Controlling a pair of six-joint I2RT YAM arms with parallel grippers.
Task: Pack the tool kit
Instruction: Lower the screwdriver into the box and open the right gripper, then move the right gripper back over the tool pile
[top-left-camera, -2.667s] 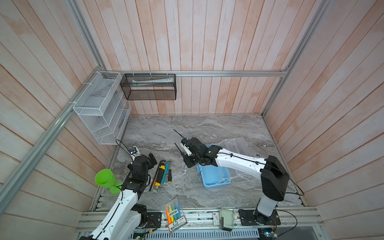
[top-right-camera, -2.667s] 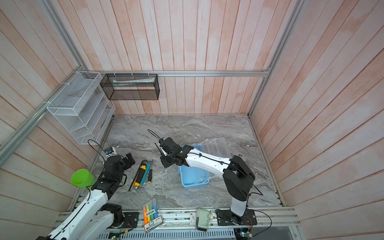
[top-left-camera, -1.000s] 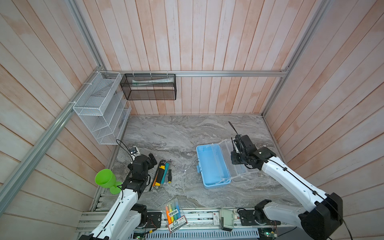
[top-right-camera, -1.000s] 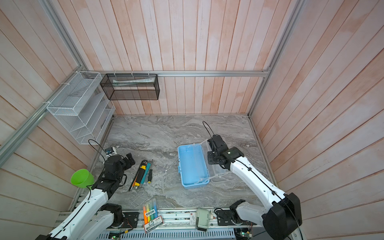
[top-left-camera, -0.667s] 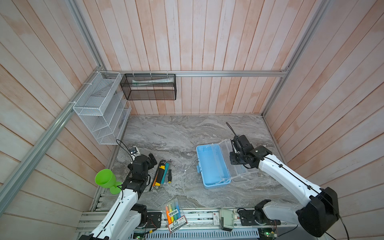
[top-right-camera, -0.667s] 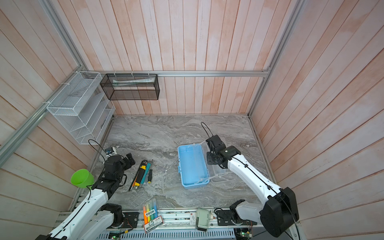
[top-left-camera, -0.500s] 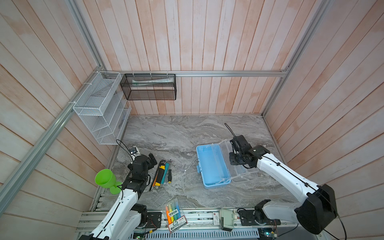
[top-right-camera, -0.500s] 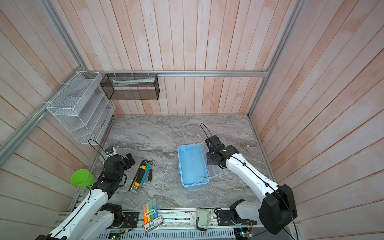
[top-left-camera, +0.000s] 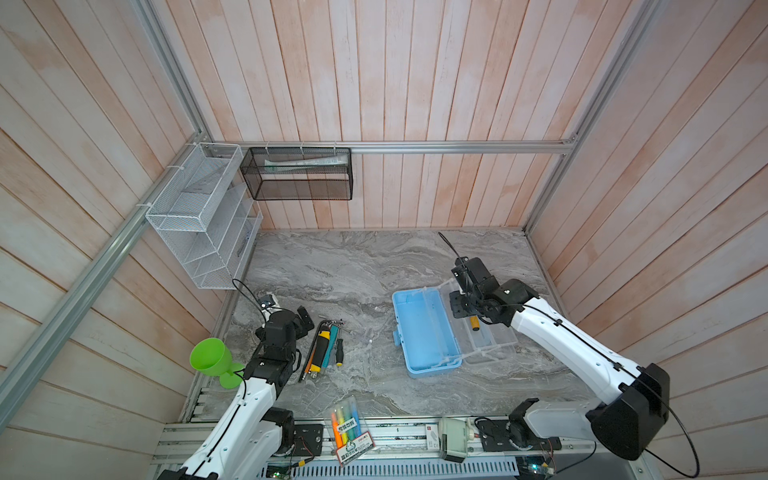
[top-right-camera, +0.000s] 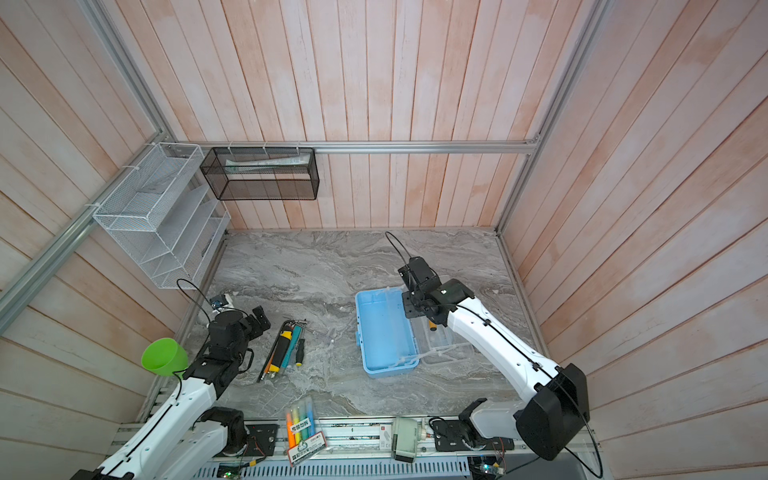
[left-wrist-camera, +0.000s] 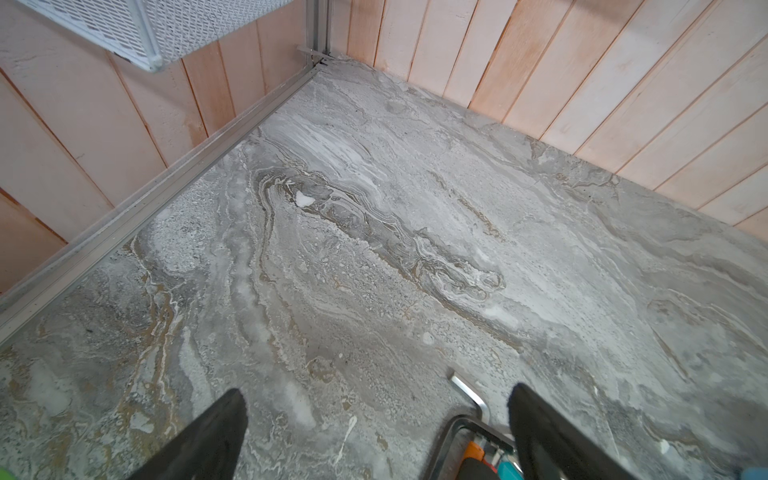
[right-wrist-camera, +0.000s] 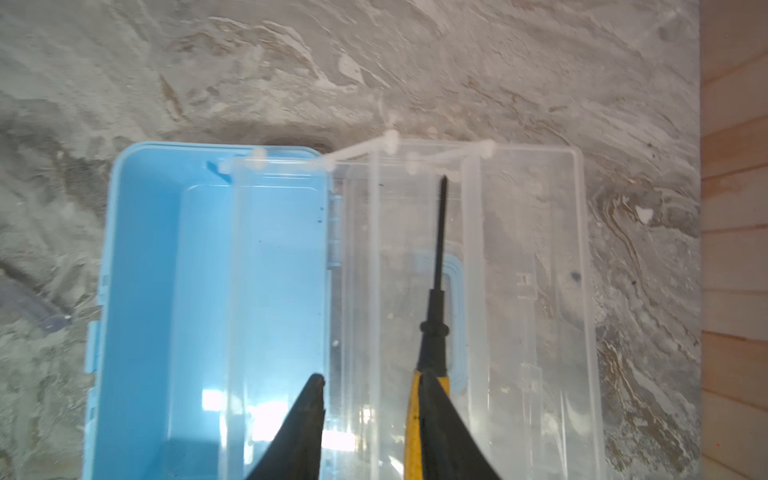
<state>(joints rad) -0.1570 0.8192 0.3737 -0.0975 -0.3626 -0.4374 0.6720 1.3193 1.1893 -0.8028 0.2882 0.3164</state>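
The right hand (right-wrist-camera: 370, 378) is hovering over the open tool kit (right-wrist-camera: 141, 270), jaws parted, leaving the yellow-and-black screwdriver (right-wrist-camera: 434, 299) lying loose in its clear tray (right-wrist-camera: 415, 232) (one finger (right-wrist-camera: 440, 415) touching it). The left hand (left-wrist-camera: 378, 390), spread wide, is hovering by the unpacked tools (top-left-camera: 325, 345).

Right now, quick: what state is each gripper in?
Left gripper: open, holding nothing.
Right gripper: open; yellow-black screwdriver sits beside one finger, not clamped.
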